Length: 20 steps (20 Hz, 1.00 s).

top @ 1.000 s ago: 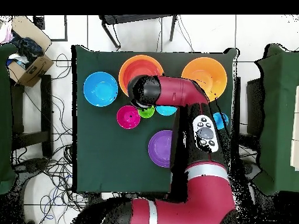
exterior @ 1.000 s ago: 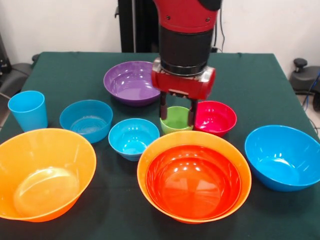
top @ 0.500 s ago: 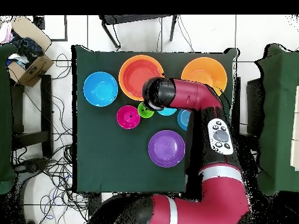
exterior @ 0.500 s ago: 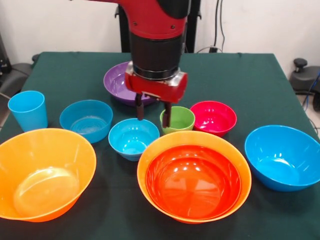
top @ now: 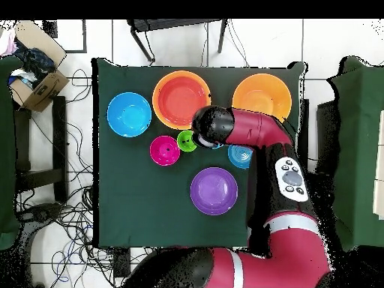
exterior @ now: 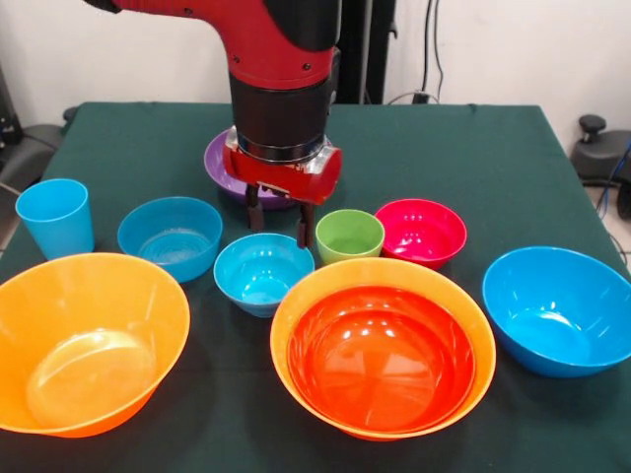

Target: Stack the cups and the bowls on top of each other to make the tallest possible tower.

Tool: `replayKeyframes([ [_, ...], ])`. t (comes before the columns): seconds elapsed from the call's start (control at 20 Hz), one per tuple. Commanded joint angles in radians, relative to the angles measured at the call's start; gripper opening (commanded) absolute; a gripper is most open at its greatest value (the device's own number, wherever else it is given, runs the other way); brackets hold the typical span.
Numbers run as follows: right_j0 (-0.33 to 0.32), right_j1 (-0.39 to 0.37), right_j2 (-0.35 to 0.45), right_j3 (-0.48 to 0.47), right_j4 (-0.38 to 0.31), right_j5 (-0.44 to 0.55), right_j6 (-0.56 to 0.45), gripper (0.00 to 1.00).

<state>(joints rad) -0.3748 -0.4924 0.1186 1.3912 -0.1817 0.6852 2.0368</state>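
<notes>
My gripper [exterior: 279, 221] is open and empty. It hangs just above the far rim of the smallest blue bowl [exterior: 263, 272], left of the lime green cup [exterior: 349, 236], which stands upright on the table. The pink-red bowl [exterior: 424, 232] sits right of that cup. The purple bowl [exterior: 225, 156] is partly hidden behind the gripper. The red-orange bowl [exterior: 382, 357] is nested in a big orange bowl [exterior: 296, 315] at the front. The light blue cup [exterior: 55, 217] stands at the left. In the overhead view the wrist [top: 209, 127] covers the gripper.
A second big orange bowl [exterior: 84, 340] sits front left. A mid blue bowl [exterior: 170, 235] is beside the light blue cup, and a big blue bowl [exterior: 558, 310] is at the right. In the overhead view the green cup [top: 187, 140] sits between the pink-red bowl [top: 165, 150] and the wrist.
The gripper's fingers hung above the green cup; the gripper has since moved left in the front view, clear of the cup, to the small blue bowl. The cup stayed in place.
</notes>
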Motion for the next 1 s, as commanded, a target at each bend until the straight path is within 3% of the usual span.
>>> replayKeyframes([
  [0.05, -0.007, 0.074, 0.042, 0.060, -0.072, -0.047, -0.045, 1.00],
  [0.45, -0.027, 0.081, 0.045, 0.083, -0.072, -0.033, -0.067, 1.00],
  [0.7, -0.064, 0.048, 0.087, 0.110, -0.104, -0.037, -0.169, 1.00],
  [1.0, -0.125, 0.019, 0.179, 0.122, -0.123, 0.034, -0.289, 1.00],
])
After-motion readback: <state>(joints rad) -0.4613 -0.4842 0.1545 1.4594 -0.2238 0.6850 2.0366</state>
